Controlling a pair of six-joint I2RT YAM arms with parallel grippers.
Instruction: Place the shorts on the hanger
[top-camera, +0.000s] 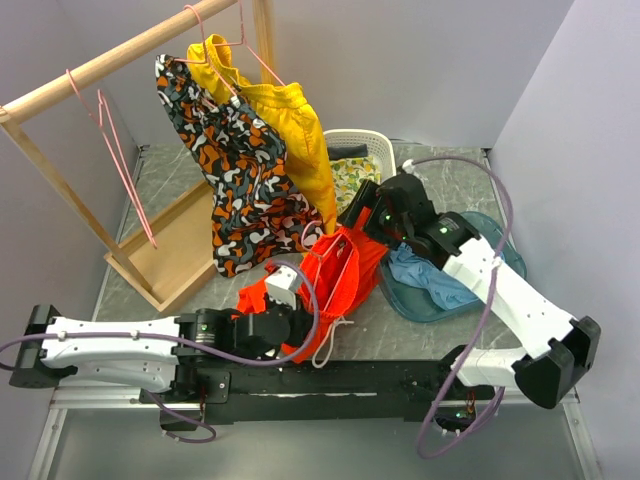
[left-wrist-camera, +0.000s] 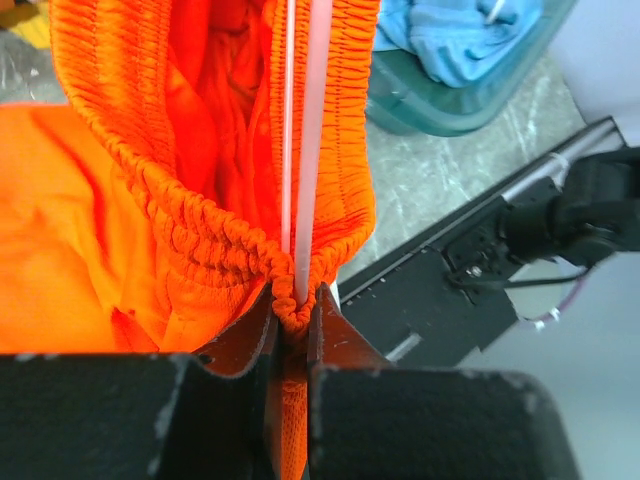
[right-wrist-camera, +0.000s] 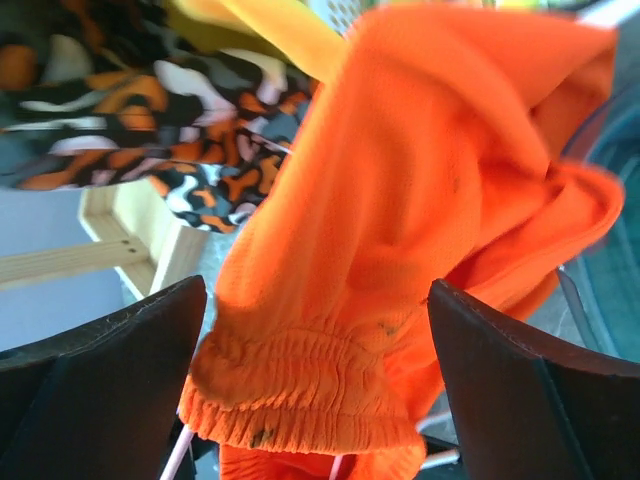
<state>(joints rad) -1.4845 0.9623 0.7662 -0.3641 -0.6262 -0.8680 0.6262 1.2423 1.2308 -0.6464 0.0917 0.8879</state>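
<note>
Rack rail: pale round wooden rod (top-camera: 100, 68), slanting across the upper left of the top view.
Spare hanger: thin pink wire triangle (top-camera: 115, 160) hooked on the rail, bare.
Rack base: shallow wooden frame (top-camera: 170, 255) on the grey marbled table (top-camera: 455, 180).
Hung garment one: orange-black-white camouflage shorts (top-camera: 235, 170), hanging from the rail.
Hung garment two: plain yellow shorts (top-camera: 295, 135), just beside the camouflage pair and overlapping it.
Left gripper (left-wrist-camera: 293, 310): fingers pressed together, pinching the gathered waistband of the task garment with a pale wire caught in the same pinch.
Task garment: plain bright orange-red fabric shorts (top-camera: 345, 275) with a white drawstring, bunched near the table's front centre, held up between the two arms.
Task hanger: thin pink wire hanger (left-wrist-camera: 314, 120), its wire running down inside the waist opening into the left jaws. Its hook shows above the waistband.
Laundry basket: white slatted plastic basket (top-camera: 385, 140) at the rear, with patterned cloth inside.
Right gripper (right-wrist-camera: 318, 300): jaws spread wide to either side of the orange-red fabric shorts, gripping nothing.
Tray: teal round dish (top-camera: 410, 300) at front right, holding a crumpled blue cloth (top-camera: 425, 275).
Progress: judged partway. The wire appears threaded into the waist. The cloth hangs in a bunch, not draped evenly.
Left to do: probably to spread the garment along the wire and settle it. Whether it sits over the bar cannot be told.
Writing: no brand, label or lettering can be read in any view.
</note>
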